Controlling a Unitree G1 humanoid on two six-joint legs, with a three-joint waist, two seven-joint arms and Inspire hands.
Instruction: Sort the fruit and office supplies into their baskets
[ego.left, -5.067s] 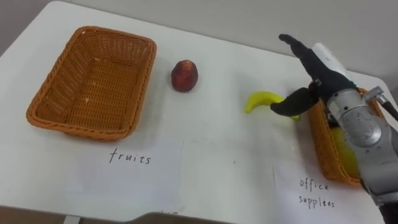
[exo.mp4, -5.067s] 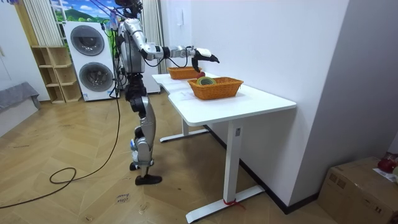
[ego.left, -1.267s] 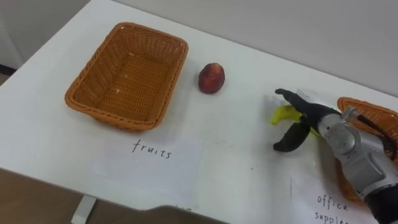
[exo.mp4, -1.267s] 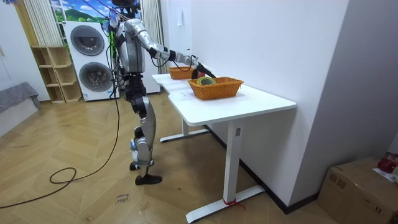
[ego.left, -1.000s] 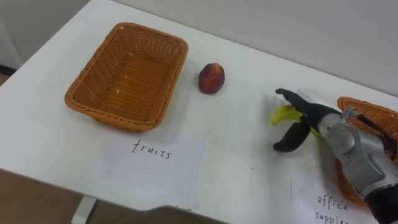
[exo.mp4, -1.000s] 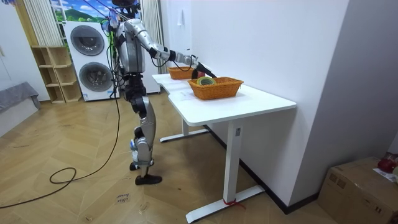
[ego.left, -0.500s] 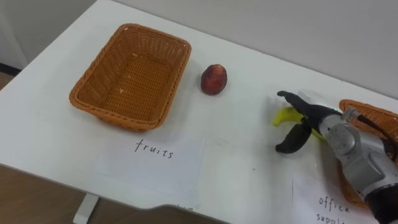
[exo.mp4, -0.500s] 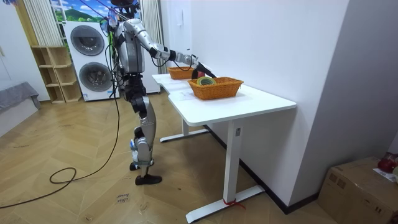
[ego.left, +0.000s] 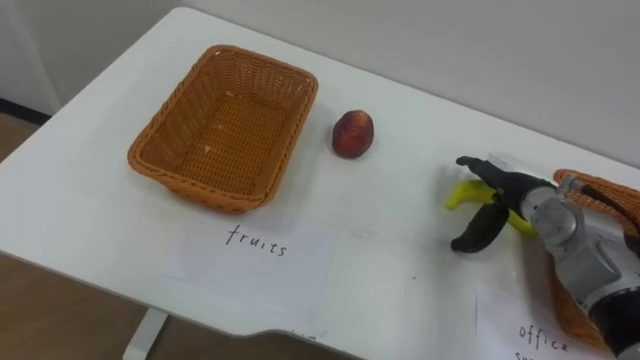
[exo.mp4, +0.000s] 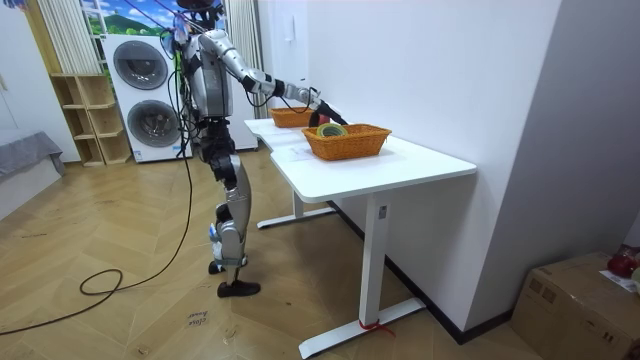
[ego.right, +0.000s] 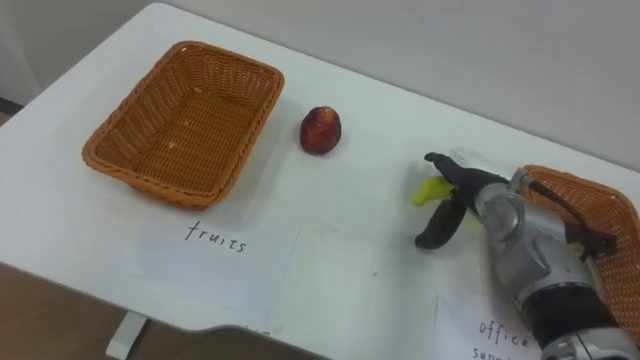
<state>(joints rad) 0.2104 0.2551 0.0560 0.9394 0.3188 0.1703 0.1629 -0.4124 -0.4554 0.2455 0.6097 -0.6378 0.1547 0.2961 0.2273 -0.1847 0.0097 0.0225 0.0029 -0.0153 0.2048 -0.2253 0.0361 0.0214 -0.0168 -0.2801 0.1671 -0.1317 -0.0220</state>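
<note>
Found the dark fingers (ego.left: 478, 166) of the right hand (ego.left: 512, 188) released and spread wide, reaching over the far side of the banana (ego.left: 460, 194), thumb on its near side, not clamped on it. Saw the banana lying on the white counter (ego.left: 400, 270), just left of the right-hand basket (ego.left: 602, 186). Noted a reddish fruit (ego.left: 352, 133) well apart from it, just beside the left-hand basket (ego.left: 228, 125), with a paper sheet (ego.left: 262, 262) in front of that.

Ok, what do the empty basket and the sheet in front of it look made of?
The basket looks like woven wicker or rattan, matte orange-brown, its weave strands visible. The sheet looks like plain matte white paper, lying flat, with handwriting.
</note>
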